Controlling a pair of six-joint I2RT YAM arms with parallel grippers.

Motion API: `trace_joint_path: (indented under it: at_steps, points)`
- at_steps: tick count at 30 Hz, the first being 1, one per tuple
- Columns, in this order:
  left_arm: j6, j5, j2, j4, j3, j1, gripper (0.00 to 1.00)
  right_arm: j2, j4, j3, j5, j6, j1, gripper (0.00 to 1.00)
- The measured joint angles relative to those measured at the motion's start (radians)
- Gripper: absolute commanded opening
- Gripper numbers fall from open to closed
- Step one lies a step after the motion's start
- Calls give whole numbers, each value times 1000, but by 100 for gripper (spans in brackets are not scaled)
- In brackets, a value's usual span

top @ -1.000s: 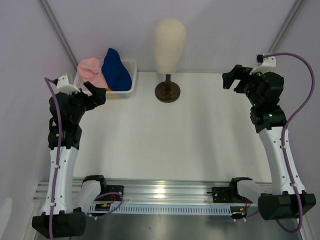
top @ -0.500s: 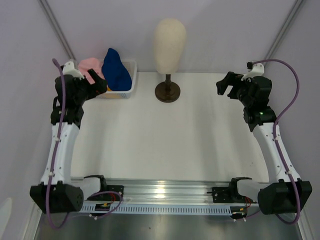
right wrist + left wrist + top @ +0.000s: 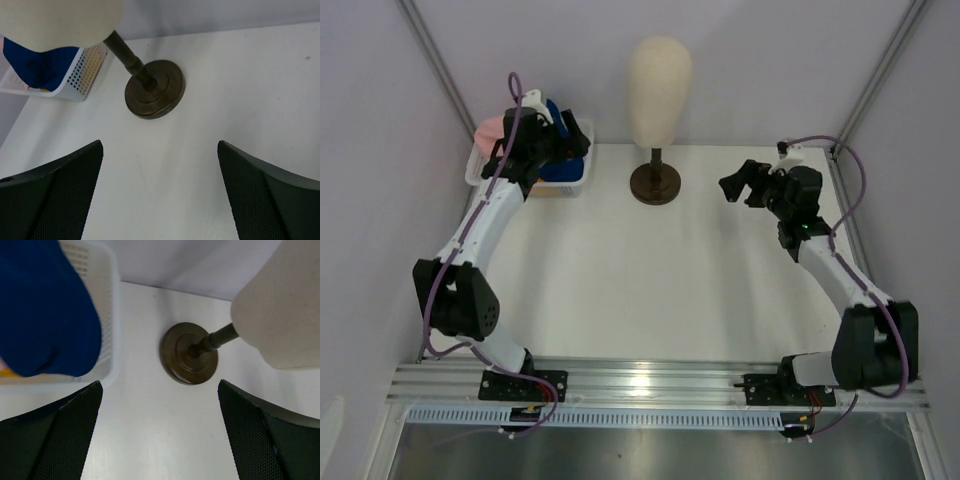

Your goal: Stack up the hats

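The left gripper (image 3: 159,390) hovers just beside the white mesh basket (image 3: 109,300) at the far left corner of the table (image 3: 650,290), jaws spread wide and holding nothing. The dark blue hat (image 3: 45,310) lies heaped in that basket, the pink hat (image 3: 490,131) next to it on the left. A sliver of the yellow-orange hat (image 3: 5,372) shows beneath the blue. The right gripper (image 3: 160,150) is likewise wide open and empty. It faces the dark round base (image 3: 155,89) of the cream mannequin head (image 3: 659,85), well apart from the basket.

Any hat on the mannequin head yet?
No, the mannequin head is bare in the top view; the dark blue hat sits in the basket.
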Motion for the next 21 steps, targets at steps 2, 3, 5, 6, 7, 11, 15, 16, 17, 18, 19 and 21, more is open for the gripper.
trace_joint_path:
  at_steps: [2,3,5,6,7,11,15,16,17,18,19,21]
  points:
    - [-40,45,61,36,21,-21,99,126,49,21,-26,55,14,99]
    - [-65,61,84,55,23,-26,99,196,66,45,-37,92,18,99]
    - [-137,93,139,93,18,-30,99,332,124,88,-58,175,23,99]
    - [-172,101,161,126,6,-30,100,391,160,103,-69,216,23,99]
    - [-209,107,179,153,-8,-30,100,431,188,113,-75,248,25,99]
    - [-343,119,241,259,-40,-30,99,585,304,172,-77,381,37,99]
    - [-455,117,298,349,-30,-30,99,719,358,344,-48,460,62,99]
    - [-484,114,317,365,-18,-30,100,748,375,391,-40,480,67,100]
    - [-512,111,336,377,-4,-31,99,779,386,441,-34,501,70,99]
    - [-541,108,360,390,11,-31,99,813,400,488,-29,523,74,99]
    - [-570,101,383,403,24,-31,99,843,415,528,-26,545,77,99]
    - [-627,92,428,419,53,-33,98,912,439,605,-23,589,81,99]
